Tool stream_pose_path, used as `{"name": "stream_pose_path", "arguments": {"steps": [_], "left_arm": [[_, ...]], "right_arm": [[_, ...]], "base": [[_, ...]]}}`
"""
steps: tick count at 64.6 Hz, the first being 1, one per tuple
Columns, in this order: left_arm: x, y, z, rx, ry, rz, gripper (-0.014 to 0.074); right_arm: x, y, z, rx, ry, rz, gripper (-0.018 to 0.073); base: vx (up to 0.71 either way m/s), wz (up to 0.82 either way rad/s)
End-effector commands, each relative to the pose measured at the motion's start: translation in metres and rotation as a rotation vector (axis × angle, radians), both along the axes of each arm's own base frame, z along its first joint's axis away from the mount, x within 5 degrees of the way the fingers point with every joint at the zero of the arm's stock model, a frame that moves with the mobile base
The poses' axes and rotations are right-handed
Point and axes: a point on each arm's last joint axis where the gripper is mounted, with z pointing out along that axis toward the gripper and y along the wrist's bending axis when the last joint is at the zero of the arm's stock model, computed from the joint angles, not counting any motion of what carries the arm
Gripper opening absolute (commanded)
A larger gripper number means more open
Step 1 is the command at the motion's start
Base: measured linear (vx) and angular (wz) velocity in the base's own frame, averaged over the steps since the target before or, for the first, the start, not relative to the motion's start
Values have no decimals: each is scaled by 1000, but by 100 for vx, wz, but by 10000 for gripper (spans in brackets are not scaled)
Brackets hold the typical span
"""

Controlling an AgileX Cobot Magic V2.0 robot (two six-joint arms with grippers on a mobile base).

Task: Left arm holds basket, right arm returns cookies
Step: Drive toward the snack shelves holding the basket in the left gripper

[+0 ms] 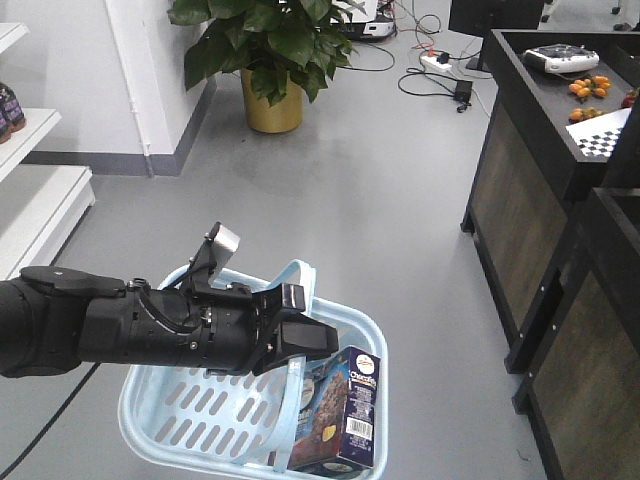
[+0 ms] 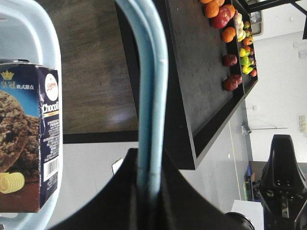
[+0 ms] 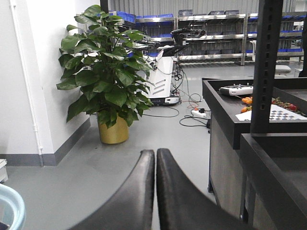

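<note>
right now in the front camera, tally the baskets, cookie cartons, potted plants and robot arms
basket: 1
cookie carton: 1
potted plant: 1
left arm: 1
total: 4

Counts as I read them from the remote station: one light blue basket [image 1: 150, 400], two strap handles [image 2: 152, 96], one cookie carton [image 1: 345, 415], one black arm [image 1: 120, 325] in the front view. Surroundings: one potted plant [image 1: 265, 50], one power strip [image 1: 438, 62], one controller [image 1: 560, 58], one checkerboard card [image 1: 603, 142]. The fruit [image 2: 229, 60] is too clustered for me to count.
</note>
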Motion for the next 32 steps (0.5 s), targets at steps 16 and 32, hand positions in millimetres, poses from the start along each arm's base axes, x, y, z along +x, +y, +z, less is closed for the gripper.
{"name": "stream_pose_path", "arguments": {"steps": [16, 32], "left_arm": [[-3, -3, 30, -115, -51, -12, -6], [-3, -3, 30, -115, -51, -12, -6]], "right_arm": [[-1, 0, 6, -11, -82, 1, -8], [-1, 0, 6, -11, -82, 1, -8]], "base": [[25, 3], [26, 1]]}}
